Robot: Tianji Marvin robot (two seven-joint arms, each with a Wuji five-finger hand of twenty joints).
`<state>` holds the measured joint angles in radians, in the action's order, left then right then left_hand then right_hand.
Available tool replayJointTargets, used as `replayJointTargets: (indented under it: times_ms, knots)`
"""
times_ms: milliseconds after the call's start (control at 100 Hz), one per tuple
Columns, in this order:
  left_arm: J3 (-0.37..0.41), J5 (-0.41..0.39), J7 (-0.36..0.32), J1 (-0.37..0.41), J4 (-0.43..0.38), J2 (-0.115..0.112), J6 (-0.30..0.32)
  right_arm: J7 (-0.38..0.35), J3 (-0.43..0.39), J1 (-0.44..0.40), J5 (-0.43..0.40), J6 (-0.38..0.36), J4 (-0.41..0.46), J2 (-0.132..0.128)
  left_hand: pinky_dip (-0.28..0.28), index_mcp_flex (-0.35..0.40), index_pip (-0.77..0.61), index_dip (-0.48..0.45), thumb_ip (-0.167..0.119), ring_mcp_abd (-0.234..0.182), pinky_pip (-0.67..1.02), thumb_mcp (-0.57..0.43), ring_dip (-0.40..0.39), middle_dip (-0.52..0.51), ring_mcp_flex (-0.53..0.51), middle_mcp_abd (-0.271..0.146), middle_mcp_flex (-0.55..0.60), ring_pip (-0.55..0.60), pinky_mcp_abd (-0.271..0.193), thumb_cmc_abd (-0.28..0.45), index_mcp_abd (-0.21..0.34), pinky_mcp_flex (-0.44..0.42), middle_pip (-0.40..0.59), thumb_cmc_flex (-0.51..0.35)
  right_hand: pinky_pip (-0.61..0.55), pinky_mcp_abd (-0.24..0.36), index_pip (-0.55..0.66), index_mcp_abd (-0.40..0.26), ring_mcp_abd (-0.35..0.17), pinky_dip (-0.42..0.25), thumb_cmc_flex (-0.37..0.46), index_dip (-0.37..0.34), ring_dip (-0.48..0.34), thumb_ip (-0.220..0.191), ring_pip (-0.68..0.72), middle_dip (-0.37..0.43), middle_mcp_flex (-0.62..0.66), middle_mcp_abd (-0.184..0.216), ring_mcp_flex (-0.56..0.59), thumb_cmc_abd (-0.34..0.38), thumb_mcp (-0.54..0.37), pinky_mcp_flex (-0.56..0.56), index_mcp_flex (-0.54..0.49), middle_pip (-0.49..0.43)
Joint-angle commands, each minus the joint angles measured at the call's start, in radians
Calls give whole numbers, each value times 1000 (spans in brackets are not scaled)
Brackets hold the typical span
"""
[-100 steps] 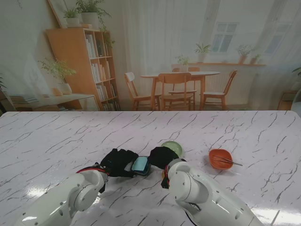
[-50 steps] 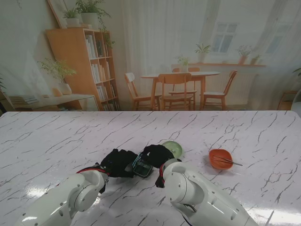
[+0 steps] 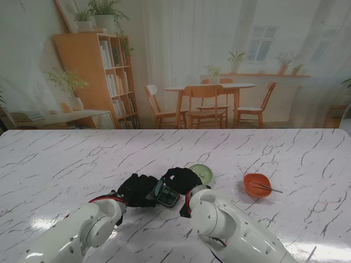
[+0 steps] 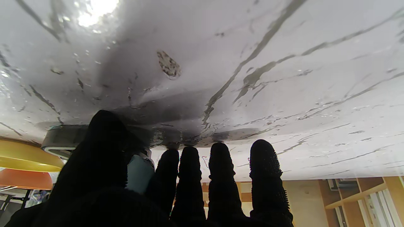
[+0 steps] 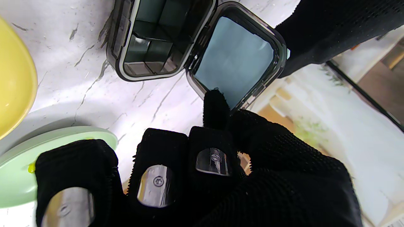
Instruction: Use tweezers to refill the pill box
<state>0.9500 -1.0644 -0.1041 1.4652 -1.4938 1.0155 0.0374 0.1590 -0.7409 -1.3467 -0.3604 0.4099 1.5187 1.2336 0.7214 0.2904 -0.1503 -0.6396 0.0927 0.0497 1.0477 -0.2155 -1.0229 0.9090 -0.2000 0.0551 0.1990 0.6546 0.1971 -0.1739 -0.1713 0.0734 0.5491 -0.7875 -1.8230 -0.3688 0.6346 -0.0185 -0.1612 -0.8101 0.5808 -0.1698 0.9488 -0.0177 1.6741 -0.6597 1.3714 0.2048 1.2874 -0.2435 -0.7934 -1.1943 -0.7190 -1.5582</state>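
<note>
We're swinging the pill box point(image 5: 148, 37) lid point(image 5: 235, 71) open: right hand point(image 3: 182, 179) fingertip point(image 5: 215, 105) pushing it, left hand point(image 3: 137, 189) bracing; tweezers point(image 3: 269, 188) untouched across the orange bowl.

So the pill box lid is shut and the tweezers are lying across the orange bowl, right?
Not quite. The pill box lid is open, swung up with a right hand fingertip on it, as the right wrist view shows. The tweezers do lie across the orange bowl.

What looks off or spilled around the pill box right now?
Nothing looks spilled or damaged. The pill box sits on the marble table with its lid swung open, a fingertip of the right hand on the lid. The tweezers lie untouched across the orange bowl.
</note>
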Motion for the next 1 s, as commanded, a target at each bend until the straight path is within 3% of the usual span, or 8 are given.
replayJointTargets:
  times_ms: [0,40,130,290,400,600,750,990]
  knots:
    - [3,-10,-21,28,8,1,15,3,-2,-13,4,-16,-2,7,5,2,24,47,-40,-18,41,104,20,-36,-42,12,10,28,-20,5,14,-5,-28,-42,-271,529,-4,-54,-102,10,15,23,-18,55,71,5,77,-59,38,8,12,-44,42,-33]
    - [13,-13,-25,37,-2,1,13,3,-6,-18,2,-27,-1,4,5,-3,45,81,-39,-3,36,227,43,-65,-35,25,8,2,-18,41,-3,-10,-61,-74,-271,533,9,-57,-104,26,10,30,-29,60,71,8,77,-58,38,0,4,-44,43,-29]
    - [44,-29,-18,61,-25,2,5,-3,-23,-33,-10,-49,13,-7,-20,-22,78,139,-36,45,-12,245,205,-226,-31,71,21,-145,7,54,-39,-23,-201,-21,-271,534,34,-60,-89,72,-5,39,-70,78,61,32,79,-60,38,-47,-30,-40,34,14]
    - [118,-54,15,115,-79,10,-13,-126,-84,-74,-78,-66,111,-66,-211,-35,79,196,-35,110,-250,250,530,-459,-30,125,45,-389,93,67,-81,-76,-360,51,-260,533,-62,-44,-11,167,-65,-30,-245,75,-3,105,25,-98,34,-58,-5,84,32,146]
    - [182,-69,23,160,-135,14,-21,-201,-158,-135,-136,-96,195,-104,-314,-34,78,211,-35,119,-347,251,610,-509,-18,142,50,-462,102,72,-99,-109,-407,78,-161,469,-178,-43,106,133,-89,-136,-373,52,-141,98,-90,-163,-24,-34,45,236,30,278]
    - [307,-56,57,263,-237,27,-9,-335,-353,-296,-235,-183,358,-156,-415,-11,75,233,-33,117,-459,253,720,-588,19,163,58,-539,68,72,-117,-132,-453,113,224,214,-274,-30,266,117,-105,-218,-426,61,-638,144,-443,-298,-443,-35,128,700,101,693]
    - [388,-36,110,346,-296,38,14,-400,-507,-422,-313,-249,455,-174,-442,-19,84,247,-33,112,-506,252,757,-618,55,164,47,-557,49,73,-113,-142,-467,126,551,72,-293,-22,286,195,-123,-252,-509,68,-1027,223,-633,-338,-659,-47,164,978,120,993]
    - [465,-44,189,441,-341,49,32,-418,-707,-583,-432,-316,525,-177,-452,-13,84,255,-32,104,-522,254,783,-633,82,165,55,-551,45,76,-112,-139,-464,133,823,18,-366,35,263,331,-183,-266,-635,69,-1383,287,-772,-326,-852,-58,198,1144,212,1184]
